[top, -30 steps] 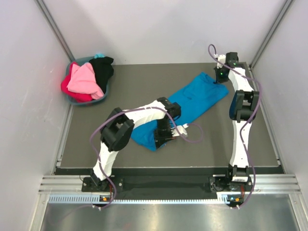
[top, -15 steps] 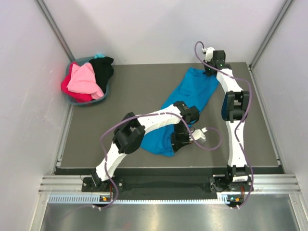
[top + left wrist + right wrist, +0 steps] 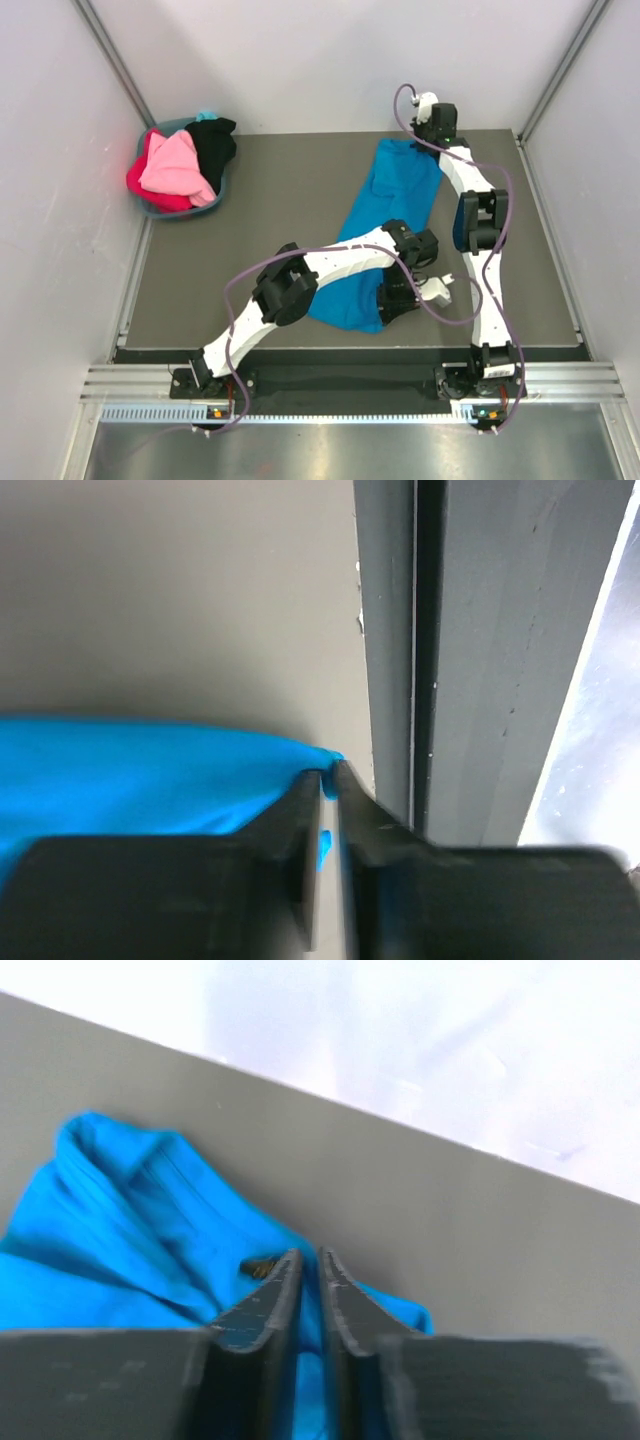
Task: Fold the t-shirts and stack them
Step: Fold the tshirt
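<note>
Bright blue t-shirt (image 3: 392, 200), laid lengthwise: left gripper (image 3: 328, 776) clamps near edge, right gripper (image 3: 311, 1265) clamps collar end; neck label (image 3: 258, 1267) illegible.

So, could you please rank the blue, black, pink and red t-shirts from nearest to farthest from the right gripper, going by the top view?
1. The blue t-shirt: pinched in the right gripper, at the far right.
2. The black t-shirt: on the right side of the basket, far left.
3. The pink t-shirt: in the middle of that pile.
4. The red t-shirt: on the pile's left edge.
</note>
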Motion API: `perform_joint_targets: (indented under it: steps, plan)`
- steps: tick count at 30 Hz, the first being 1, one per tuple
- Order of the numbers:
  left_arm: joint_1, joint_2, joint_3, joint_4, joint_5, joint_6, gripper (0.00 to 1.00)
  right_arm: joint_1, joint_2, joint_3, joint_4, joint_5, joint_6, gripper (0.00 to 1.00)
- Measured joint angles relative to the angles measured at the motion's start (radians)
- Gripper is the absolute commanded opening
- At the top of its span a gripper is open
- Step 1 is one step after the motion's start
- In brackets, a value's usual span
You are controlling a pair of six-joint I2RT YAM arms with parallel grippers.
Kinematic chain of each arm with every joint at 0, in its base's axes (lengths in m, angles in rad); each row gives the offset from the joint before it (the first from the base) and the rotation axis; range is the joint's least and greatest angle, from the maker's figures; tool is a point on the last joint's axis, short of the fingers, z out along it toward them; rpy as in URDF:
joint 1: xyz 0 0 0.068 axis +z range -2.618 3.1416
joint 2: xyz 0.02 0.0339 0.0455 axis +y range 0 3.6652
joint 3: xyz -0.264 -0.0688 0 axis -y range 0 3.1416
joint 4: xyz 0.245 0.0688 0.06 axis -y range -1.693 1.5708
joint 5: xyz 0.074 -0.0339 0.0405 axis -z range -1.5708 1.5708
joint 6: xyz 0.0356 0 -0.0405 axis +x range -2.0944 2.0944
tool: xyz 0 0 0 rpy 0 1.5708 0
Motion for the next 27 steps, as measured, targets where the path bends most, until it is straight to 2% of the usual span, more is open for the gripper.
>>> perform_joint_targets:
  steps: [1,5,8,10,13,15,17,22,24,27]
  plan:
    - [0.0,0.0,0.005,-0.001,-0.001,-0.007,0.23,0.002,0.0,0.0,0.014,0.0,0.006,0.28]
    - [0.0,0.0,0.032,0.001,-0.019,-0.037,0.34,0.004,0.0,0.0,0.07,0.001,0.033,0.5]
    - [-0.001,-0.003,0.047,0.012,-0.042,-0.056,0.4,0.001,-0.017,-0.04,0.125,0.005,0.044,0.54]
    - [-0.001,-0.019,0.047,0.032,-0.076,-0.071,0.48,-0.007,-0.064,-0.117,0.143,0.014,0.058,0.54]
    - [0.01,-0.084,0.044,0.083,-0.154,-0.119,0.5,-0.02,-0.182,-0.267,0.146,0.019,0.105,0.55]
    - [0.035,-0.151,0.032,0.124,-0.197,-0.158,0.5,-0.035,-0.316,-0.408,0.144,0.0,0.169,0.55]
    - [0.09,-0.238,0.002,0.177,-0.217,-0.217,0.5,-0.057,-0.474,-0.552,0.137,-0.034,0.238,0.56]
    - [0.365,-0.446,-0.132,0.315,-0.238,-0.406,0.49,-0.116,-0.847,-0.794,0.093,-0.154,0.379,0.61]
    - [0.484,-0.476,-0.188,0.344,-0.23,-0.483,0.49,-0.14,-0.974,-0.895,0.06,-0.221,0.43,0.61]
    - [0.607,-0.473,-0.271,0.381,-0.199,-0.572,0.49,-0.145,-1.062,-1.024,-0.006,-0.309,0.486,0.61]
